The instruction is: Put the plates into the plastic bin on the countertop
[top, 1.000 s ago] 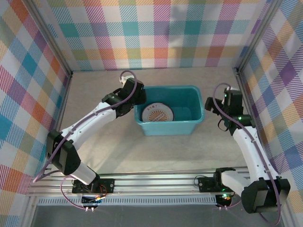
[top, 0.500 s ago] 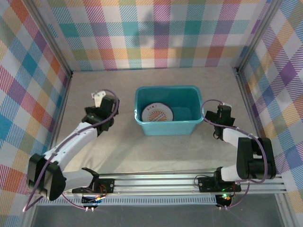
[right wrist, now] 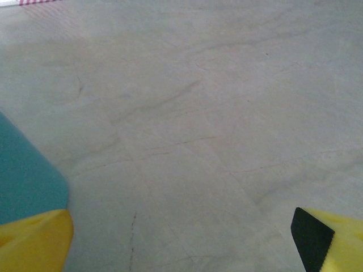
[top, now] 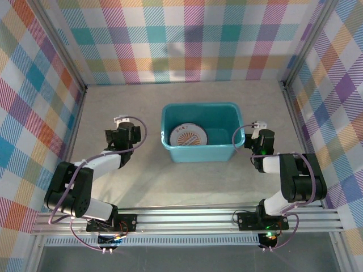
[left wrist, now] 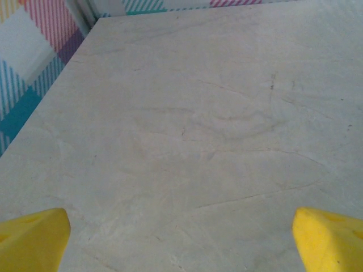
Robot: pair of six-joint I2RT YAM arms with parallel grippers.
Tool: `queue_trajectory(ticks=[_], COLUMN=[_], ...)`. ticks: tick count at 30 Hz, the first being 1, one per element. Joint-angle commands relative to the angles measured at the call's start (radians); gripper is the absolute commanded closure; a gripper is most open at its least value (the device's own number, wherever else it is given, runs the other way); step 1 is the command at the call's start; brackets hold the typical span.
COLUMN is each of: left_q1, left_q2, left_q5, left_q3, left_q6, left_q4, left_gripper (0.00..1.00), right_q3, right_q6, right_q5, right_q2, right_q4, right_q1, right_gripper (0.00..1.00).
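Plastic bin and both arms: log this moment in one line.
plastic bin: holds dark-rimmed plate | left jaws: open, empty, left of bin | right jaws: open, empty, right of bin

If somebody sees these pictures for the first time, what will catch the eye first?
The teal plastic bin in the middle of the countertop, with an orange sunburst plate lying in its left half. Next, the bright plaid walls around it. The left gripper and right gripper stand open, one on each side of the bin.

Beige countertop with teal plastic bin centred
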Motion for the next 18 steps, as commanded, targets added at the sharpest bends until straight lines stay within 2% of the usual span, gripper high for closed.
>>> queue_trajectory(ticks=[1, 4, 6, 10, 11, 16, 18], left_q1=[0.014, 0.035, 0.040, 0.067, 0.083, 0.139, 0.151], left_q2=[-0.009, 0.013, 0.045, 0.125, 0.119, 0.115, 0.121], left_q5=[0.116, 0.127, 0.128, 0.107, 0.115, 0.230, 0.273], left_q3=[-0.003, -0.063, -0.113, -0.118, -0.112, -0.136, -0.183], left_q6=[0.081, 0.086, 0.086, 0.060, 0.028, -0.005, -0.005], left_q4=[0.097, 0.166, 0.283, 0.368, 0.337, 0.367, 0.452], left_gripper=[0.01, 0.01, 0.01, 0.01, 0.02, 0.04, 0.04], right_q3=[0.012, 0.014, 0.014, 0.014, 0.014, 0.014, 0.014], right_q6=[-0.020, -0.020, -0.020, -0.021, -0.021, -0.020, -0.021], right_q5=[-0.034, -0.034, -0.034, -0.034, -0.034, -0.034, -0.034], right_q2=[-0.007, -0.006, -0.006, -0.007, -0.006, -0.006, -0.007], right_q4=[0.051, 0.049, 0.049, 0.049, 0.049, 0.048, 0.049], right_q1=[0.001, 0.002, 0.003, 0.002, 0.002, 0.003, 0.002], right_gripper=[0.01, 0.01, 0.01, 0.01, 0.01, 0.01, 0.01])
